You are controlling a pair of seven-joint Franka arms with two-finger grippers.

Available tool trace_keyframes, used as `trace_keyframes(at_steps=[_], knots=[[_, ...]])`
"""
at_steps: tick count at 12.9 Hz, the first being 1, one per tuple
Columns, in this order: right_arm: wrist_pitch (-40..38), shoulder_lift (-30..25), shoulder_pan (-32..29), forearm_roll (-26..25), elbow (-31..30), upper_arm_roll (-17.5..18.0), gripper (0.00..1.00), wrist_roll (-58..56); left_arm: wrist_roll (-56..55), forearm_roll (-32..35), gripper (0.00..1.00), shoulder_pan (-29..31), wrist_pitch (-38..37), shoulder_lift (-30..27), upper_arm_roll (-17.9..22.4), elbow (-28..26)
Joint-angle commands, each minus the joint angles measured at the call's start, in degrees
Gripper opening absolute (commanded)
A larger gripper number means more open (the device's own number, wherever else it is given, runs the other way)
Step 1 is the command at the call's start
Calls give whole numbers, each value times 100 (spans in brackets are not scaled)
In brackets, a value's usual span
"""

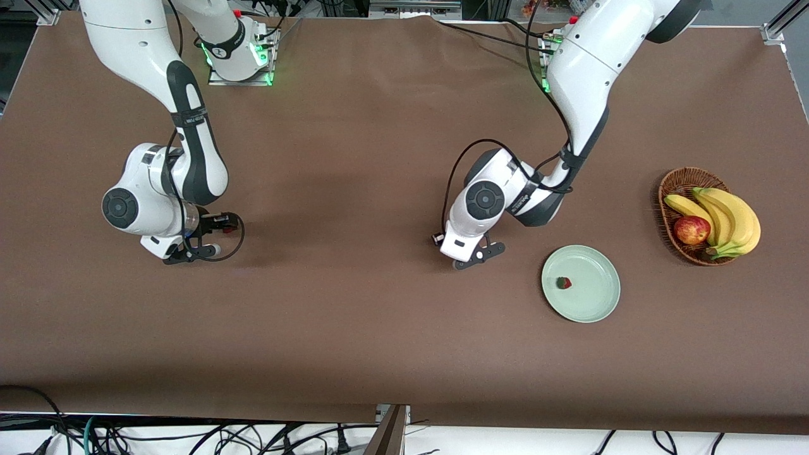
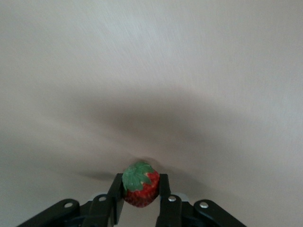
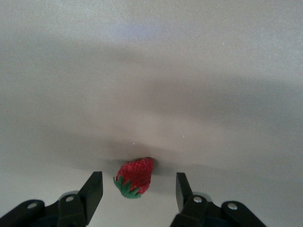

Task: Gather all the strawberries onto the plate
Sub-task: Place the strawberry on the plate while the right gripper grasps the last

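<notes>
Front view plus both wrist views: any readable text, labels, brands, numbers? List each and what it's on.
None can be read.
Right arm: small white lettering on the black band, too small to read.
Left arm: small lettering on the wrist link, too small to read.
Plate, strawberry in it, basket, apple, bananas: no markings.
Wrist views: the left claw and right claw bear no text.
</notes>
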Motion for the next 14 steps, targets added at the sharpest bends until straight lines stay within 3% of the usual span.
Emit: trace_keyframes(at_steps=[1,6,8,11,14], knots=[[208,-82,25,171,-213,7,65,-60,590,258,17,301,-402,-368,56,-26],[279,15,25,285,-170,112,58,-60,3489,356,22,1347,-1273,-580,30,220],[288,6,25,295,-161,130,48,-60,4482,365,22,1672,-1291,-589,48,229],[261,6,52,286,-82,174,23,-60,5811,400,23,2007,-1247,-484,74,229],[226,-2,61,286,41,174,16,-60,6402,707,26,2157,-1212,-422,171,229]])
